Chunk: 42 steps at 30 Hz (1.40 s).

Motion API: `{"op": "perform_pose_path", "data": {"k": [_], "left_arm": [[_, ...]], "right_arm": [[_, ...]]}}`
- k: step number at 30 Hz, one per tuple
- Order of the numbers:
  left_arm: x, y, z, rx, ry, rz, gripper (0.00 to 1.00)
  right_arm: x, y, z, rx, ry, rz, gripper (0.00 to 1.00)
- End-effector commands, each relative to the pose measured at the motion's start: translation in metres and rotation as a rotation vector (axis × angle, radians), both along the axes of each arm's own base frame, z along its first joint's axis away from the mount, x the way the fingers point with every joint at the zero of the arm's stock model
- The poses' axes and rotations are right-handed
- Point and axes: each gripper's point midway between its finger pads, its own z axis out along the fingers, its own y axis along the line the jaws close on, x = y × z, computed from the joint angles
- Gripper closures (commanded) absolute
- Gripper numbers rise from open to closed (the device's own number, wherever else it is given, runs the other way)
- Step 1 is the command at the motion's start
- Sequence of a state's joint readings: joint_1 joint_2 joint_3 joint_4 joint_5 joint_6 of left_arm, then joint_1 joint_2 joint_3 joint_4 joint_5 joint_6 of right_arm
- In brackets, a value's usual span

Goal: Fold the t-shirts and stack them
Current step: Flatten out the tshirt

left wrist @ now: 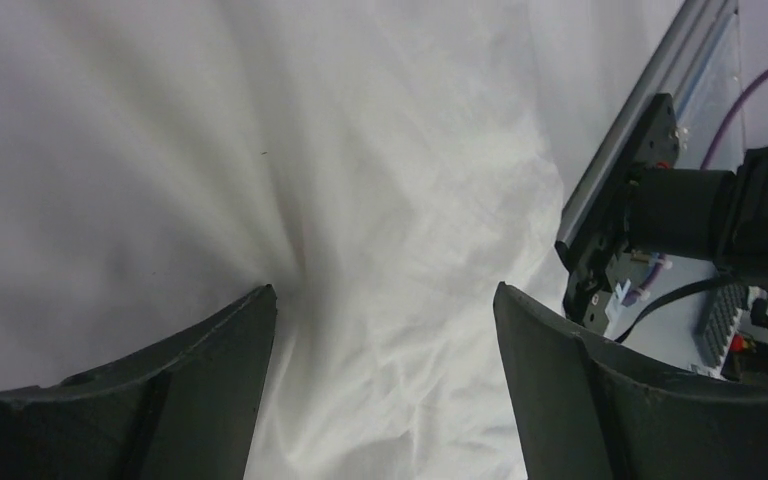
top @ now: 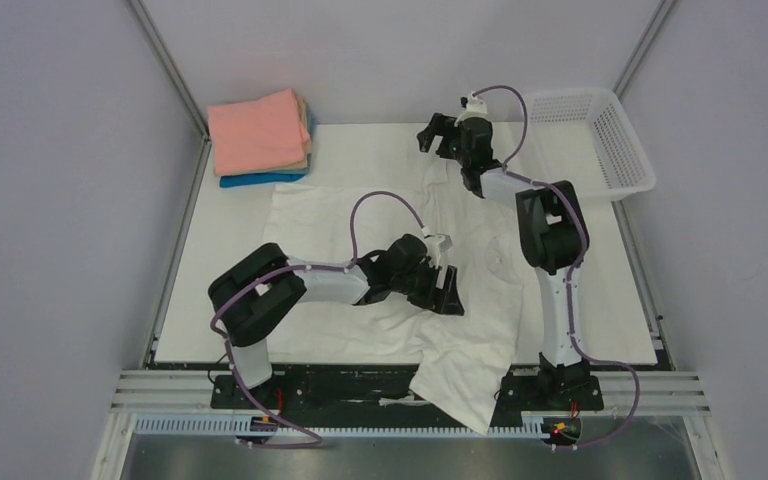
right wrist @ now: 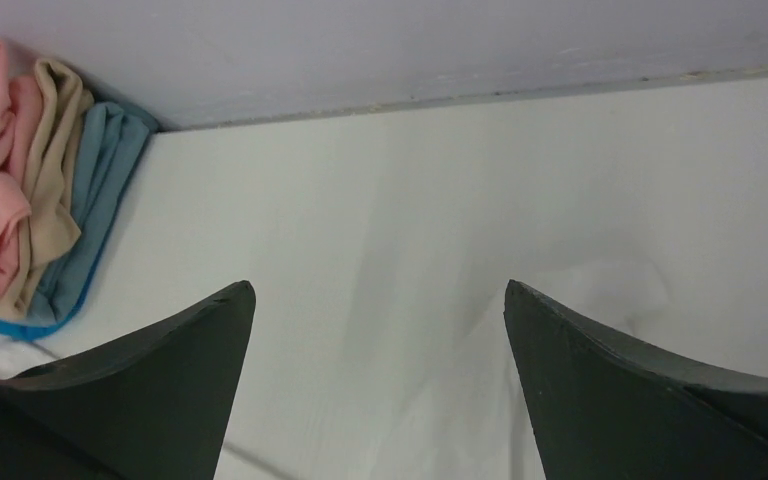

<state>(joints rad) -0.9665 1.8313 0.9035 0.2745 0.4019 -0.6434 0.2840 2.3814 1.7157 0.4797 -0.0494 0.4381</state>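
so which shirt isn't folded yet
The white t-shirt, spread rumpled across the table; the pink shirt, tan shirt and blue shirt lie folded in a far-left stack.

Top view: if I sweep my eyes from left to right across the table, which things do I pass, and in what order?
folded stack → white shirt → basket

1. White shirt point(top: 310, 225): unfolded and rumpled, spread over the middle of the desk point(top: 210, 285), one end hanging over the near edge.
2. Pink shirt point(top: 257, 130), tan shirt point(right wrist: 48, 190), blue shirt point(top: 260, 180): folded and stacked, pink on top, in the far left corner.
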Motion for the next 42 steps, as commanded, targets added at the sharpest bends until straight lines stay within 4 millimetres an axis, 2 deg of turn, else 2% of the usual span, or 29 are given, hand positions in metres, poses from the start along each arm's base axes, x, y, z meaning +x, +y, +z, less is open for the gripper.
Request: {"op": "perform_pose_path", "data": {"k": [1, 2, 3, 4, 6, 9, 11, 13, 15, 19, 21, 23, 28, 29, 34, 38, 42], "left_arm": [[0.031, 0.024, 0.034, 0.101, -0.143, 0.124, 0.14], [0.035, 0.03, 0.046, 0.101, -0.17, 0.156, 0.14], [0.04, 0.039, 0.054, 0.108, -0.199, 0.202, 0.14], [0.044, 0.05, 0.065, 0.106, -0.23, 0.252, 0.14], [0.057, 0.085, 0.072, 0.165, -0.272, 0.4, 0.14], [0.077, 0.148, 0.071, 0.271, -0.285, 0.625, 0.14], [0.085, 0.186, 0.059, 0.332, -0.244, 0.735, 0.14], [0.094, 0.215, 0.043, 0.334, -0.159, 0.808, 0.14], [0.104, 0.234, 0.029, 0.319, -0.107, 0.862, 0.14], [0.117, 0.252, 0.003, 0.343, -0.016, 0.904, 0.14], [0.122, 0.255, -0.007, 0.353, 0.012, 0.919, 0.14], [0.129, 0.257, -0.016, 0.35, 0.045, 0.924, 0.14], [0.148, 0.27, -0.041, 0.377, 0.132, 0.983, 0.14], [0.15, 0.267, -0.045, 0.359, 0.161, 0.975, 0.14], [0.173, 0.258, -0.06, 0.327, 0.228, 0.958, 0.14], [0.192, 0.244, -0.064, 0.292, 0.252, 0.936, 0.14], [0.2, 0.238, -0.064, 0.267, 0.261, 0.934, 0.14]], "right_arm": [[-0.064, -0.037, 0.073, -0.183, -0.022, -0.03, 0.02], [-0.083, -0.054, 0.062, -0.214, 0.021, -0.075, 0.02], [-0.102, -0.069, 0.061, -0.233, 0.05, -0.121, 0.02], [-0.126, -0.086, 0.048, -0.249, 0.096, -0.171, 0.02], [-0.164, -0.101, 0.033, -0.25, 0.145, -0.198, 0.02], [-0.215, -0.102, 0.006, -0.232, 0.224, -0.134, 0.02], [-0.242, -0.102, -0.012, -0.193, 0.277, -0.114, 0.02], [-0.261, -0.092, -0.023, -0.145, 0.287, -0.055, 0.02], [-0.269, -0.087, -0.029, -0.131, 0.294, -0.021, 0.02], [-0.267, -0.09, -0.049, -0.187, 0.378, -0.02, 0.02], [-0.264, -0.099, -0.061, -0.215, 0.405, -0.071, 0.02], [-0.258, -0.109, -0.071, -0.239, 0.436, -0.128, 0.02], [-0.237, -0.119, -0.1, -0.261, 0.533, -0.175, 0.02], [-0.232, -0.125, -0.104, -0.262, 0.543, -0.2, 0.02], [-0.202, -0.145, -0.11, -0.224, 0.56, -0.265, 0.02], [-0.17, -0.158, -0.107, -0.218, 0.541, -0.289, 0.02], [-0.136, -0.167, -0.1, -0.252, 0.518, -0.316, 0.02]]}}
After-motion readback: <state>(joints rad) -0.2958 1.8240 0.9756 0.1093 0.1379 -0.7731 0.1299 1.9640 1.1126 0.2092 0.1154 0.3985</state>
